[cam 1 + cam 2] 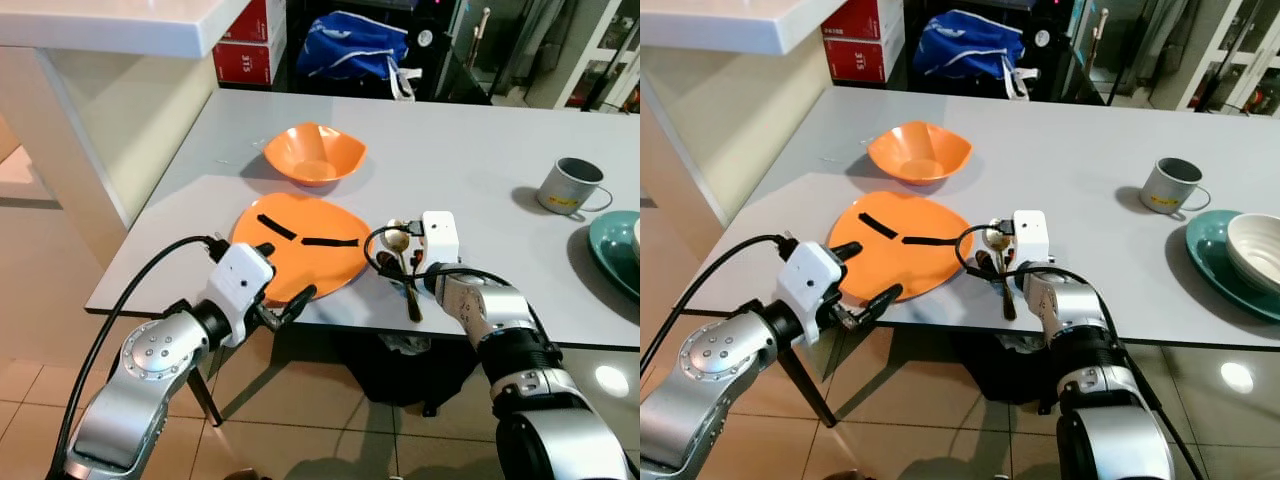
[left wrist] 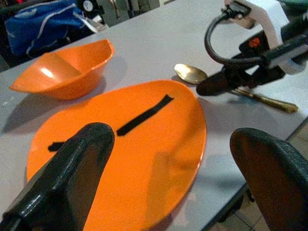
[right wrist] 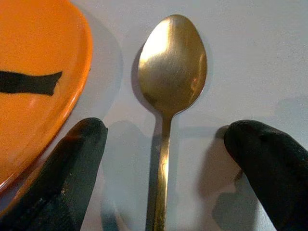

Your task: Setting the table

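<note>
Right gripper (image 3: 166, 159) spread astride brass spoon (image 3: 172, 72); left gripper (image 1: 283, 285) apart — glossy orange plate (image 1: 310, 215).

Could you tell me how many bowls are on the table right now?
2. An orange bowl sits just beyond the orange plate; a white bowl rests on the teal plate at the table's right edge. Others may lie outside view.

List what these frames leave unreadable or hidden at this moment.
- Spoon: handle end cut off by the right wrist view's edge; in the eye views the right gripper covers part of it.
- Teal plate: cropped by the left eye view's edge; the white bowl on it is cropped in the right eye view.
- Metal mug: contents too small to tell.
- Orange plate: near rim partly behind the left gripper.
</note>
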`<state>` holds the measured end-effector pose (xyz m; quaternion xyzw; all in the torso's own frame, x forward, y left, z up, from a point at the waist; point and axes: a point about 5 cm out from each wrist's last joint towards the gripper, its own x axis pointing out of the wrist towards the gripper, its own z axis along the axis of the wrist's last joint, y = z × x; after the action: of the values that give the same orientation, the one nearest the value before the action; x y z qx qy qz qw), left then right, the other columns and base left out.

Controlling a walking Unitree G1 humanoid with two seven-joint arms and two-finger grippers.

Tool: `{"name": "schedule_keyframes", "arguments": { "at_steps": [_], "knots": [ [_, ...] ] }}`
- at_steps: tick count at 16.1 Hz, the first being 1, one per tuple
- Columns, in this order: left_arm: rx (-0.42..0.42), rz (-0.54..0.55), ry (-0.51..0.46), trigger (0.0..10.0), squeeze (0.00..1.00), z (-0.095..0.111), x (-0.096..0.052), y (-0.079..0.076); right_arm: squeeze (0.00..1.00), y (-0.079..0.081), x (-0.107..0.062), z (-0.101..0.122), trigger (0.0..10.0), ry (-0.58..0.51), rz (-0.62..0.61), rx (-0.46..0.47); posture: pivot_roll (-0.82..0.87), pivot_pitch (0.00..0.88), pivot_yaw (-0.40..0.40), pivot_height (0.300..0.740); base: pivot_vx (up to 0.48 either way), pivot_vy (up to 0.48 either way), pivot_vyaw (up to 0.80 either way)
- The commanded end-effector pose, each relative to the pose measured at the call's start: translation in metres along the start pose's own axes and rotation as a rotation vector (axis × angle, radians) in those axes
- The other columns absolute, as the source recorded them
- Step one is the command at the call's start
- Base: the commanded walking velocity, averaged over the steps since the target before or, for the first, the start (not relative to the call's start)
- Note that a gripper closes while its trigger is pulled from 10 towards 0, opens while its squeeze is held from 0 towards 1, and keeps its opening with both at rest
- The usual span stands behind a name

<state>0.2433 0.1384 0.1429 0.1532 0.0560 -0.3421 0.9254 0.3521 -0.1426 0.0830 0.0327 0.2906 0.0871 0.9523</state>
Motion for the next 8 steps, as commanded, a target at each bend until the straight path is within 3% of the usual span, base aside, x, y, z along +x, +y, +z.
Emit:
{"name": "schedule_keyframes", "arguments": {
  "at_steps": [1,4,8],
  "knots": [
    [-0.022,-0.06,0.027,10.0,0.0,-0.0043,-0.0007,-0.0084,0.0,-0.0062,0.0026,-0.008,10.0,0.037,-0.05,-0.002,0.04,0.0,-0.014,0.74,0.0,0.0,0.0],
    [-0.027,-0.096,0.039,10.0,0.0,-0.0059,-0.002,-0.0133,0.0,-0.0075,0.0057,-0.0131,10.0,0.058,-0.066,-0.001,0.04,0.0,-0.018,0.74,0.0,0.0,0.0],
    [-0.017,-0.09,0.038,10.0,0.0,-0.0034,-0.0011,-0.0083,0.0,-0.013,0.0068,-0.0171,9.9,0.09,-0.084,0.021,0.04,0.0,-0.021,0.74,0.0,0.0,0.0]
  ]
}}
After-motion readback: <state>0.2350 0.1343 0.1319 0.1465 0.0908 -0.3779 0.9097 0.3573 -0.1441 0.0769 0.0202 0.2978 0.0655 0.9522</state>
